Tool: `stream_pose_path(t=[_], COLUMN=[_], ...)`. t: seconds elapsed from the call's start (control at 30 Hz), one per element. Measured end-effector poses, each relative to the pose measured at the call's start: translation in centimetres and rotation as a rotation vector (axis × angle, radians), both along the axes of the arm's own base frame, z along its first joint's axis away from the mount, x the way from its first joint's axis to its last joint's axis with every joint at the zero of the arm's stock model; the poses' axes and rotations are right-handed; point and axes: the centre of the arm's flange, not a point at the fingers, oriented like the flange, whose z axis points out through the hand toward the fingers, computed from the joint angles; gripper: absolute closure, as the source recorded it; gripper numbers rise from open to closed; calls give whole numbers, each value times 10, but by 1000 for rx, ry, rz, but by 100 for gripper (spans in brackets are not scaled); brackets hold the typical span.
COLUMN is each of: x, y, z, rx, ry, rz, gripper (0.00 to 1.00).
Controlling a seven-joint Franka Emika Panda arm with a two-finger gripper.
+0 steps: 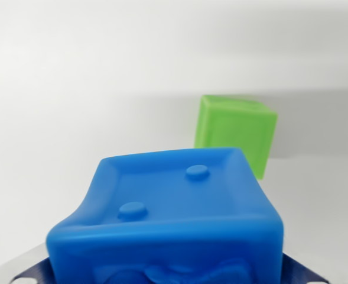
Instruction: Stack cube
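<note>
A blue cube point(174, 219) fills the lower middle of the wrist view, very close to the camera, with two raised studs on its upper face. Its sides look squeezed inward. Dark blue finger pads point(29, 273) show at the bottom corners on either side of it, so my gripper point(168, 278) is shut on the blue cube. Behind it, toward the wrist view's right, a green cube point(236, 133) rests on the white surface point(73, 118), partly hidden by the blue cube's top edge. The two cubes are apart in depth.
The white surface goes on behind the green cube. Nothing else is in view.
</note>
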Motion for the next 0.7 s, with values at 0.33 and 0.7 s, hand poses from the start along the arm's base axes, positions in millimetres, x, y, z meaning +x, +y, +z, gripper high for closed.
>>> stream_pose_path(t=[0.33, 0.7], x=[-1, -3], y=[-19, -39], z=[3, 6], rx=[-1, -3], ry=[2, 1], rz=[-20, -43], gripper=[100, 100])
